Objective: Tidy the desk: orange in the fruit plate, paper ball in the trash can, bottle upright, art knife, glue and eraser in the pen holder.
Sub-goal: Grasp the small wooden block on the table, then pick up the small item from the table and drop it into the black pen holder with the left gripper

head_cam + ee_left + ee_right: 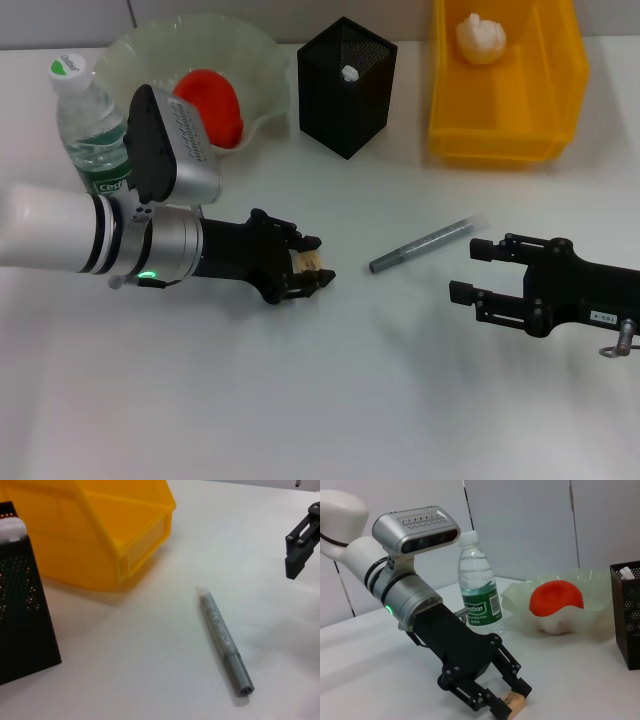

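**Eraser about to be pinched at mid-tabletop; knife not yet collected**

At the middle of the tabletop, toward its left side, the left gripper is down at the surface with its fingers closing around a small tan block, taken to be the eraser. The right wrist view shows the eraser only between the fingertips, not yet gripped, and whether it touches the surface or is just off it cannot be told.

Right side, same depth: right gripper hovers low, fingers spread, holding nothing. Just beyond and between the two grippers lies the grey art knife, flat, angled toward the far right corner.

Far row:
- water bottle upright at the far left.
- fruit plate beside it, orange inside.
- black mesh pen holder at the far middle, a white object showing at its top, probably the glue.
- yellow bin at the far right, paper ball in it.

Judgement: eraser and knife remain.

Risks:
- Shallow fingertip placement; the eraser could twist out during the lift toward the pen holder.
- The holder's opening is narrow and partly occupied; an off-centre release could bounce the eraser off the rim.
- The left arm passes close to the bottle and plate; a wide swing could topple the bottle.
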`<state>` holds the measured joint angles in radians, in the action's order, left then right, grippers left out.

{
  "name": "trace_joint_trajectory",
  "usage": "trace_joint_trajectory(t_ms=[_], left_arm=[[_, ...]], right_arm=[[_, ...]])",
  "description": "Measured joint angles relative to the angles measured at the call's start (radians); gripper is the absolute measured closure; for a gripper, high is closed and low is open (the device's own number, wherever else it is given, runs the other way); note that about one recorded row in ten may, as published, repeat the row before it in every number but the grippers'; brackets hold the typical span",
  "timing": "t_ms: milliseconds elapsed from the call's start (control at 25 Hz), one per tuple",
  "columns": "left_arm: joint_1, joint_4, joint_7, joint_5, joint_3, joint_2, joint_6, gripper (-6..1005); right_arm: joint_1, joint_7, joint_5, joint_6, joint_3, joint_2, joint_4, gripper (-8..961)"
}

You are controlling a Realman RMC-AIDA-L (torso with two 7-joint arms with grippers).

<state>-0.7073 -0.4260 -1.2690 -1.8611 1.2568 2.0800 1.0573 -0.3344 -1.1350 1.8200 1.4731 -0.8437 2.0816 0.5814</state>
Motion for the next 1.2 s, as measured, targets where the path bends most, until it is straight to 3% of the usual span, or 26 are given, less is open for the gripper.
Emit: trace_joint_trajectory(t_ms=[320,440,560,720,800,920,960,1000,1040,1160,1200], left_arm=[[0.002,-0.023,-0.024,0.002,-0.001,0.0,0.015,566],[0.032,-0.079,-0.051,0.088,-0.004,-0.003,0.083,615],[0.066,-0.115,-0.043,0.246,-0.009,-0.005,0.128,614],[0.101,-0.112,0.066,0.557,0.04,0.0,0.115,615],[0.092,-0.065,0.167,0.769,0.115,0.0,0.081,615],[0.078,-0.041,0.279,0.961,0.205,0.0,0.037,615],[0.078,-0.041,0.279,0.961,0.205,0.0,0.037,615],[0.07,-0.039,0.318,1.036,0.252,0.0,0.011,615],[0.048,-0.041,0.398,1.206,0.356,0.0,-0.066,615],[0.011,-0.05,0.471,1.403,0.465,0.0,-0.192,615],[0.011,-0.05,0.471,1.403,0.465,0.0,-0.192,615]], right_arm=[[-0.003,0.0,-0.001,-0.001,0.001,0.0,0.0,295],[-0.005,0.0,-0.001,-0.002,0.007,0.0,-0.003,296],[-0.006,0.0,-0.001,-0.003,0.008,-0.001,-0.01,296],[-0.007,0.0,-0.002,-0.005,0.009,0.0,-0.014,297],[-0.008,0.0,-0.002,-0.005,0.009,0.0,-0.016,297],[-0.013,0.01,-0.002,-0.005,0.009,0.0,-0.029,297],[-0.016,0.015,-0.002,-0.006,0.009,0.0,-0.038,298],[-0.019,0.019,-0.002,-0.006,0.009,0.0,-0.045,298],[-0.023,0.022,-0.002,-0.006,0.009,0.0,-0.051,298],[-0.026,0.024,-0.002,-0.007,0.003,0.0,-0.055,298],[-0.027,0.024,-0.002,-0.007,0.002,0.0,-0.055,298]])
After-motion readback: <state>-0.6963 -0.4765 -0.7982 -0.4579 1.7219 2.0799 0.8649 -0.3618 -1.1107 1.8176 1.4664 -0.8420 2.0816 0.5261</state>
